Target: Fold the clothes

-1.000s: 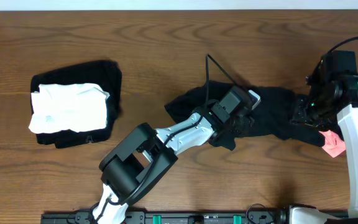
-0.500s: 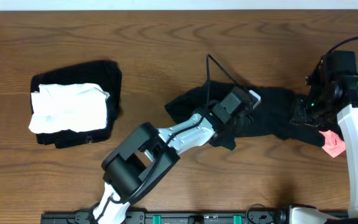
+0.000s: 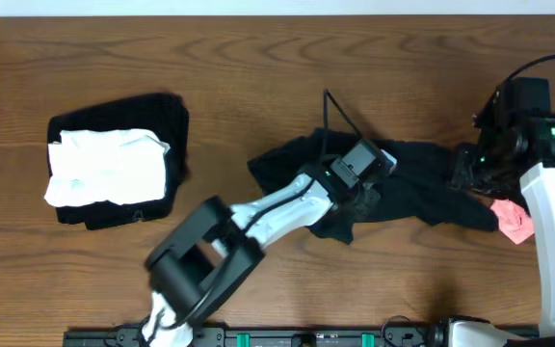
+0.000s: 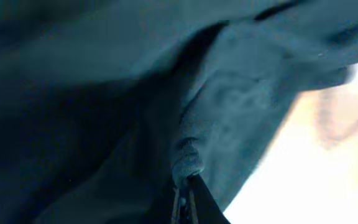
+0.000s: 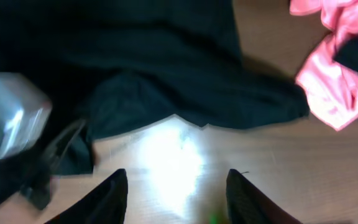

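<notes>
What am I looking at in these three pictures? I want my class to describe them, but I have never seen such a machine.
Two robot arms work at a wooden table. One picture looks down from above; the other two come from a camera on each wrist. The left gripper is shut, pinching a crumpled black garment mid-table. The right gripper is open and holds nothing. A pink garment lies near it; far left, a white garment rests on a folded black one.

No readable text, label, brand or number on the clothes [image 3: 422,188] (or anywhere else in view)
</notes>
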Robot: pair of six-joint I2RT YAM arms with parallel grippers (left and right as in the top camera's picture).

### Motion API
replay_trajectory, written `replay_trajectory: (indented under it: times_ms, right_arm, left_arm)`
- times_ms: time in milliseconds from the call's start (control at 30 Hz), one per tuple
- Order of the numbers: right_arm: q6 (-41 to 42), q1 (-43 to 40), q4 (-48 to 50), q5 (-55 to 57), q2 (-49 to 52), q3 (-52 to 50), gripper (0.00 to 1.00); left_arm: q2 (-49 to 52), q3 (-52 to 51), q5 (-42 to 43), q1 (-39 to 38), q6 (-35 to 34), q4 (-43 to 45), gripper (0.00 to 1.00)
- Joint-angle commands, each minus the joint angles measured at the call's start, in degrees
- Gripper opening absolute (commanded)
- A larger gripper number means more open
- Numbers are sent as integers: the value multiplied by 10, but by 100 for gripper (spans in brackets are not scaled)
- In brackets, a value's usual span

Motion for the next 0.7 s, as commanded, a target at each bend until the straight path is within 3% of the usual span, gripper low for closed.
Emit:
replay_trajectory:
  times_ms: [0, 233, 433, 667]
  right_arm:
    - [7, 7, 33, -9, -7, -50, 49]
    - [2, 7, 141, -68, -7, -183, 43]
    - [9, 6, 174, -68, -7, -226, 41]
    - [-29, 6, 189, -119, -7, -226, 50]
  left_arm:
    - [-76, 21, -39, 5, 14, -28, 6]
    - [-137, 21, -110, 6, 29, -120, 6]
    - [-142, 21, -125, 16, 28, -190, 6]
    - [-142, 21, -148, 45, 28, -252, 6]
